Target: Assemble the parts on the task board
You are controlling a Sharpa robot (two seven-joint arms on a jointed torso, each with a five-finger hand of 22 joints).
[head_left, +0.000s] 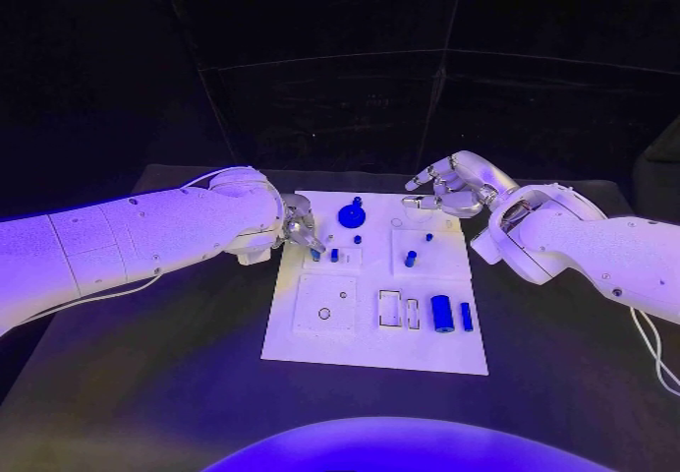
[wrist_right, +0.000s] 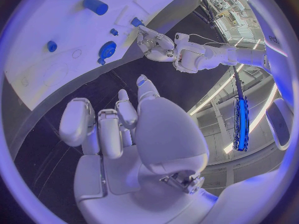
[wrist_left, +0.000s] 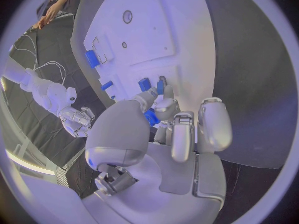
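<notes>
Overhead first: from the head view I see the white task board (head_left: 377,339) lying flat on the black desk (head_left: 141,383), its long axis running away from the robot. On the near half, a blue cylinder (head_left: 442,313) lies on its side, long axis pointing away from the robot, with a slimmer blue bar (head_left: 465,316) just beside it and parallel. A round blue part (head_left: 352,215) sits on the far half, and a short blue peg (head_left: 411,259) stands mid-board. The left hand (head_left: 298,228) is at the board's left edge, fingers down over a small blue part (head_left: 314,253); the contact itself is hidden by the fingers here. The right hand (head_left: 456,185) hovers above the far right corner, fingers curled loosely and apart, holding nothing.

Left wrist view: the left hand (wrist_left: 165,117) pinches a small blue part (wrist_left: 151,117) between thumb and a finger, right at the board's surface. Its shape is mostly covered, so I cannot tell its orientation. One more blue piece stands just beside the fingertips.

Right wrist view: the right hand (wrist_right: 118,124) is empty, fingers separated, well clear of the board (wrist_right: 56,59). The round blue part (wrist_right: 107,50) and cylinder (wrist_right: 95,5) are visible there, foreshortened.
</notes>
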